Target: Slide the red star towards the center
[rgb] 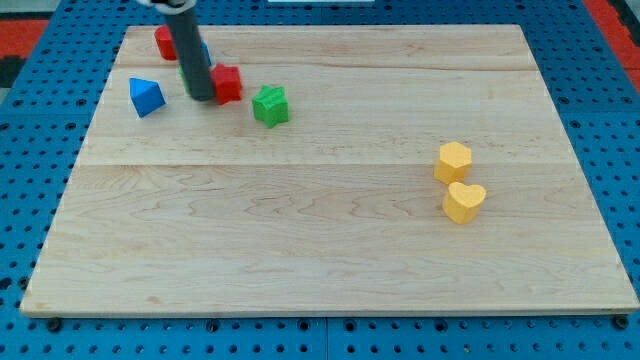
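The red star lies near the view's top left on the wooden board. My tip stands right against the red star's left side, touching it. The rod rises from there to the view's top edge. A second red block sits farther up and left, partly behind the rod; its shape is unclear. A bit of blue and of green shows behind the rod, too hidden to name.
A blue block lies left of my tip. A green star lies just right of the red star. A yellow hexagon and a yellow heart sit at the view's right.
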{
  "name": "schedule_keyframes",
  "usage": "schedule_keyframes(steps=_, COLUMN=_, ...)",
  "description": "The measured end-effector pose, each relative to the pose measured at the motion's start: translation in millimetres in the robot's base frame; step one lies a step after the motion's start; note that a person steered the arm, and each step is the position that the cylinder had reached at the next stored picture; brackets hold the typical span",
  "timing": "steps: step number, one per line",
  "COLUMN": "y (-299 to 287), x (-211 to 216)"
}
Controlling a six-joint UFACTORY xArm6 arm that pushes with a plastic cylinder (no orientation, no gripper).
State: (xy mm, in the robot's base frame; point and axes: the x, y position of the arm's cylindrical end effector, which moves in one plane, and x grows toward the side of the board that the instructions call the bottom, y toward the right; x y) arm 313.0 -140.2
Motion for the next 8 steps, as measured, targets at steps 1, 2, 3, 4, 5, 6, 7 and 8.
schedule_keyframes(steps=1, y=67.5, x=-30.6)
schedule_keyframes(steps=2, y=119.2, x=-35.9)
schedule_keyframes(steps=3, y=65.9, x=-35.4)
schedule_keyframes(steps=4, y=56.1, x=-54.1)
schedule_keyframes(steps=5, y=89.7, x=-70.9)
schedule_keyframes(steps=6, y=101.8, x=-90.8)
schedule_keyframes(steps=7, y=134.0, x=-108.9)
schedule_keyframes(steps=8, y=196.6, x=-81.1)
